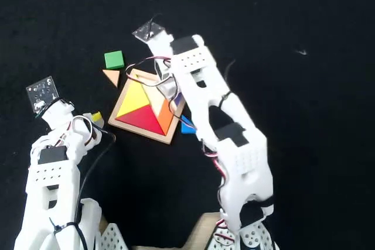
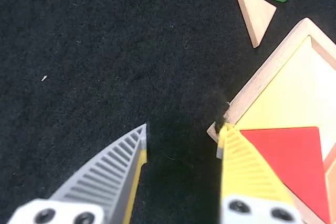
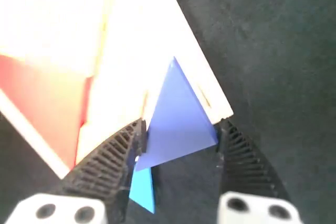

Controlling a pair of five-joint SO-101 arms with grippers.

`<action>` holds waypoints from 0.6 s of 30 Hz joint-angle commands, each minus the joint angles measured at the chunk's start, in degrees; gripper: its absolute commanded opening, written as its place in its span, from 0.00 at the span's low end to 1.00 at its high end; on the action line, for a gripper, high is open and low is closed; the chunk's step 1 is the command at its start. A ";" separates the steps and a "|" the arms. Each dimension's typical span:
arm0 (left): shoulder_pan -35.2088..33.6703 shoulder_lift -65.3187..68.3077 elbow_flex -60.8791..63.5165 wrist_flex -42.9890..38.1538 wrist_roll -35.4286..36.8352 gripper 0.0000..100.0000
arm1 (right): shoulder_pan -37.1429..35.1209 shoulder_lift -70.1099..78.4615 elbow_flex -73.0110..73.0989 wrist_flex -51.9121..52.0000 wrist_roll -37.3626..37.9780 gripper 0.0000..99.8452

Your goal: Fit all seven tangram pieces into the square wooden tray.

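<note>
The square wooden tray lies mid-table and holds a yellow triangle, a red triangle and an orange piece. My right gripper hangs over the tray's right corner, shut on a blue triangle. A lighter blue piece lies on the cloth just below it, seen beside the tray. A green square and a tan triangle lie outside the tray's far-left edge. My left gripper is open and empty at the tray's left corner.
Black cloth covers the whole table. The right arm leans across the tray's right half and hides part of it. The left arm stands at the near left. Open cloth stretches to the right and far side.
</note>
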 commanded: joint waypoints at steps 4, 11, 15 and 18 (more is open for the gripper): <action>0.84 0.09 -0.40 -0.97 0.35 0.22 | -0.70 5.14 -6.99 -0.70 -3.69 0.19; 0.84 0.09 -0.40 -0.97 0.35 0.22 | -2.55 5.85 -7.25 0.88 -3.69 0.20; 0.84 0.09 -0.40 -0.97 0.35 0.22 | -3.16 5.85 -7.25 1.23 -3.69 0.20; 0.84 0.09 -0.40 -0.97 0.44 0.22 | -2.81 5.76 -7.25 1.32 -3.78 0.20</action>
